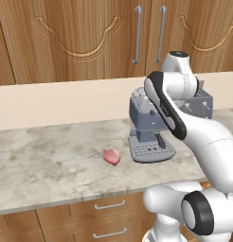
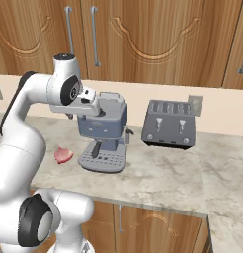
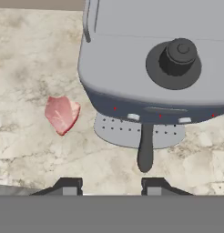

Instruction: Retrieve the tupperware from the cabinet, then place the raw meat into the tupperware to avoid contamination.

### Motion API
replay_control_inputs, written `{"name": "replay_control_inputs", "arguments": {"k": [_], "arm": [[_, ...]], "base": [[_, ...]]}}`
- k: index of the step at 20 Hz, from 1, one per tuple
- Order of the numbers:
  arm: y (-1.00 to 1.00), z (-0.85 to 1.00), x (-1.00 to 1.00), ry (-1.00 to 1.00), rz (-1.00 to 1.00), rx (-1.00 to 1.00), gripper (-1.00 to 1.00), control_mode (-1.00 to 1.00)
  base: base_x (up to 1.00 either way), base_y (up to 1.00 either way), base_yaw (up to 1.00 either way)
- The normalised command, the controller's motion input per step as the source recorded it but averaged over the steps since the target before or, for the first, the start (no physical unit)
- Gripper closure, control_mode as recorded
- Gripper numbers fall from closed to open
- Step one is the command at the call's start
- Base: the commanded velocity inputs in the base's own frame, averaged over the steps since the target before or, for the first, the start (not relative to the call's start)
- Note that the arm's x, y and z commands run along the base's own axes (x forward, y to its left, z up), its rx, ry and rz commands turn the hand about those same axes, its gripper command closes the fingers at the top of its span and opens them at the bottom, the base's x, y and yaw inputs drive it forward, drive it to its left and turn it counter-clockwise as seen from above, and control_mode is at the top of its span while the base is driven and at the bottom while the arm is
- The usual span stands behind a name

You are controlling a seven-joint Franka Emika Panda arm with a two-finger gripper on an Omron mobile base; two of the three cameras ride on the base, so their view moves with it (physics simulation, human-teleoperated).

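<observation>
The raw meat [image 1: 112, 157] [image 2: 63, 154] [image 3: 62, 113] is a small pinkish-red lump, irregular and roughly heart-shaped with pale marbling, lying flat on the tabletop [image 1: 47, 160] [image 2: 158, 175] [image 3: 32, 59] below the gripper [image 3: 111, 186] and off to its left in the hand view. The gripper hangs above it with nothing between its tips, which stand apart at a middling width; only their dark ends rise into the hand view, so the rest of the fingers is cut off. In the left base view the hand is largely hidden behind the arm's wrist.

Directly under and ahead of the gripper stands the grey coffee machine [image 1: 149, 127] [image 2: 104, 133] [image 3: 159, 68], smooth-topped with a dark round knob, a perforated drip tray and a dark spout handle. The tabletop is mottled beige marble.

Above and beyond the gripper, the cabinet [image 1: 85, 33] [image 2: 138, 29] is warm wood with carved arched panels and long grey bar handles; its doors are closed, so whatever is inside is hidden. A boxy grey toaster [image 2: 171, 123] sits well to the gripper's right.
</observation>
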Motion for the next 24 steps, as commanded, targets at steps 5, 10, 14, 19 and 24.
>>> {"name": "replay_control_inputs", "arguments": {"k": [5,10,14,19,24], "arm": [[0.14,-0.02,0.00,-0.05,-0.01,-0.01,-1.00,-1.00],[0.23,0.11,-0.01,-0.16,-0.03,-0.05,-1.00,-1.00],[0.21,0.20,-0.01,-0.26,-0.04,-0.11,-1.00,-1.00],[0.01,0.27,0.04,-0.25,-0.03,-0.03,-1.00,-1.00],[0.00,0.41,0.00,-0.21,-0.04,0.03,-1.00,-1.00]], "base": [[0.00,0.00,0.00],[0.00,0.00,0.00],[0.00,0.00,0.00],[0.00,0.00,0.00],[0.00,0.00,0.00]]}}
